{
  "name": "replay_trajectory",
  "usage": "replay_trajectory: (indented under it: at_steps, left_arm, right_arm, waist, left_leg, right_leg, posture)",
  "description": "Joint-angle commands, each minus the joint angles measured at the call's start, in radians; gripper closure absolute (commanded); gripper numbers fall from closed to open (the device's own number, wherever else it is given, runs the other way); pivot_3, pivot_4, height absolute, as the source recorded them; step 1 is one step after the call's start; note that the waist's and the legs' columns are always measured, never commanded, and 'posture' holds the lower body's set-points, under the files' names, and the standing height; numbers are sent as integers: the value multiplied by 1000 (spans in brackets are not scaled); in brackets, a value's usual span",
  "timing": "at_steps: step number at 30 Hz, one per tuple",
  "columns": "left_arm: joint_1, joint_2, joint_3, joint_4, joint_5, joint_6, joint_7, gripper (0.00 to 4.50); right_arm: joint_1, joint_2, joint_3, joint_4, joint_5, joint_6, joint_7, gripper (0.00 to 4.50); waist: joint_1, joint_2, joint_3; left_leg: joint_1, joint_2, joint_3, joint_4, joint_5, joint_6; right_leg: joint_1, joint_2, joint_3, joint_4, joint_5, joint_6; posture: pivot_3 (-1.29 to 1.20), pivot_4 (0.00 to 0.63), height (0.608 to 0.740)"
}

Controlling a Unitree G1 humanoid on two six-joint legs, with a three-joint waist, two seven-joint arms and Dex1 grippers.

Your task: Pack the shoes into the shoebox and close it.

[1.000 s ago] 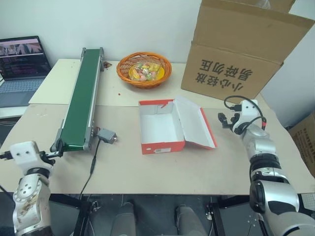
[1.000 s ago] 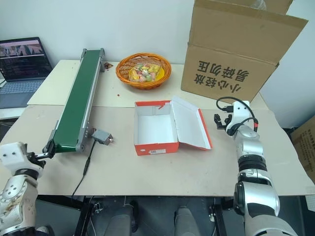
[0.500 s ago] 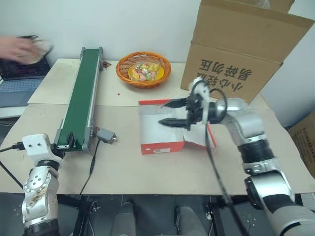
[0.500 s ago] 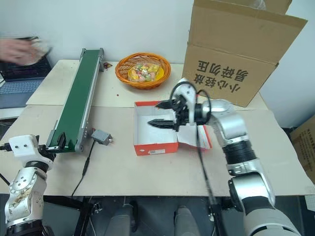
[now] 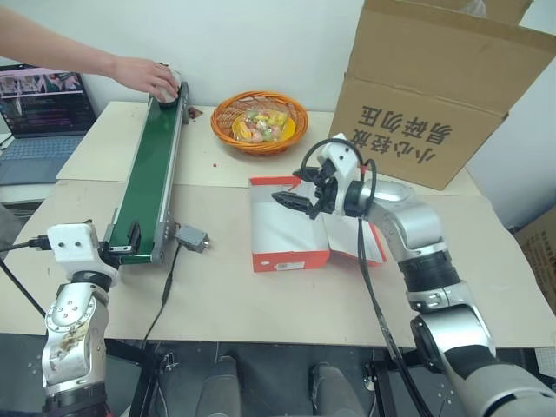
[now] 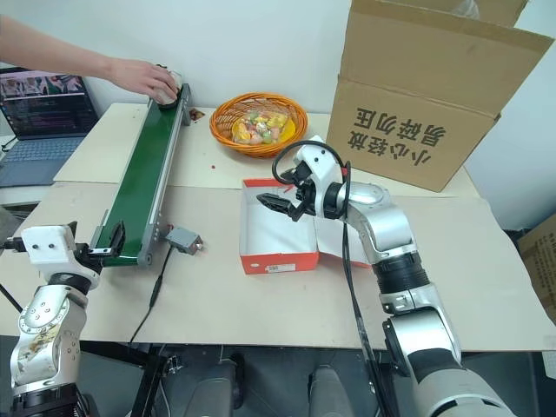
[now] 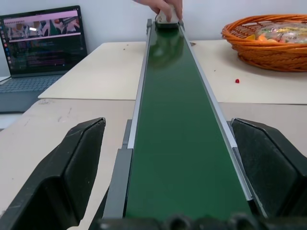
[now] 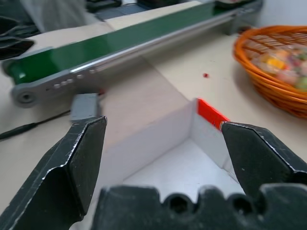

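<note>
The red shoebox [image 5: 280,258] lies open on the table, white inside, its lid [image 5: 375,250] folded out flat on the right. My right gripper [image 5: 290,188] hovers open over the box's far part, pointing left, with nothing between its fingers; the right wrist view looks into the box's empty white inside [image 8: 184,167]. A person's hand [image 5: 149,76] rests on a white shoe [image 6: 171,89] at the far end of the green conveyor belt [image 5: 149,169]. My left gripper [image 5: 122,246] stands open at the belt's near end, looking along the belt to the shoe [image 7: 167,18].
An orange basket [image 5: 261,122] of sweets stands behind the shoebox. A big brown carton [image 5: 434,95] is at the back right. A small grey box [image 5: 189,239] with a cable lies beside the belt. A laptop [image 5: 39,104] sits far left.
My right arm swung from the table's right side leftward to above the shoebox. A person's hand reached in and set a shoe on the belt's far end. My left gripper edged toward the belt.
</note>
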Motion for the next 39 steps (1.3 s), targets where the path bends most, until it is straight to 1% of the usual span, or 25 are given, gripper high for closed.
replay_trajectory:
  at_steps: [1, 5, 8, 12, 17, 22, 27, 31, 39]
  left_arm:
    - [-2, 3, -5, -51, 12, 4, 10, 0]
    - [0, -1, -16, -63, 12, 11, 14, 0]
    - [-4, -2, -23, -64, 10, 16, 14, 0]
    - [-7, -1, -27, -64, 6, 20, 12, 0]
    - [-29, 3, -29, -56, 5, 38, 20, 0]
    - [-71, 3, -45, -58, 8, 112, 51, 0]
    - [-129, -17, -20, -60, -53, 220, 83, 0]
    - [-153, 21, -60, -48, -3, 291, 95, 0]
    - [-151, 19, -76, -65, 41, 299, 113, 0]
  right_arm:
    - [28, 2, -28, -123, -6, 42, -77, 48]
    - [83, 17, -20, -217, -23, 75, -156, 48]
    - [110, 24, -26, -266, -14, 79, -178, 48]
    - [135, 16, -32, -307, 6, 68, -164, 48]
    - [160, -22, -23, -327, 4, 60, -130, 48]
    - [155, -18, -26, -327, 9, 59, -128, 48]
    - [152, -11, -32, -323, 9, 58, -132, 48]
    - [151, -3, -36, -318, 6, 61, -143, 48]
    - [166, 16, -35, -351, 17, 84, -168, 48]
  waist:
    - [1, 0, 0]
    - [0, 0, 0]
    - [0, 0, 0]
    - [0, 0, 0]
    - [1, 0, 0]
    - [0, 0, 0]
    - [1, 0, 0]
    - [0, 0, 0]
    - [0, 0, 0]
  left_leg:
    - [0, 0, 0, 0, 0, 0]
    - [0, 0, 0, 0, 0, 0]
    - [0, 0, 0, 0, 0, 0]
    - [0, 0, 0, 0, 0, 0]
    - [0, 0, 0, 0, 0, 0]
    - [0, 0, 0, 0, 0, 0]
    - [0, 0, 0, 0, 0, 0]
    - [0, 0, 0, 0, 0, 0]
    - [0, 0, 0, 0, 0, 0]
  right_leg:
    - [0, 0, 0, 0, 0, 0]
    - [0, 0, 0, 0, 0, 0]
    - [0, 0, 0, 0, 0, 0]
    - [0, 0, 0, 0, 0, 0]
    - [0, -1, 0, -1, 0, 0]
    - [0, 0, 0, -1, 0, 0]
    - [0, 0, 0, -1, 0, 0]
    - [1, 0, 0, -1, 0, 1]
    - [0, 0, 0, -1, 0, 1]
  posture:
    - [0, 150, 721]
    - [0, 150, 721]
    - [0, 150, 721]
    - [0, 150, 721]
    - [0, 150, 721]
    - [0, 150, 721]
    - [0, 150, 721]
    - [0, 150, 721]
    - [0, 150, 721]
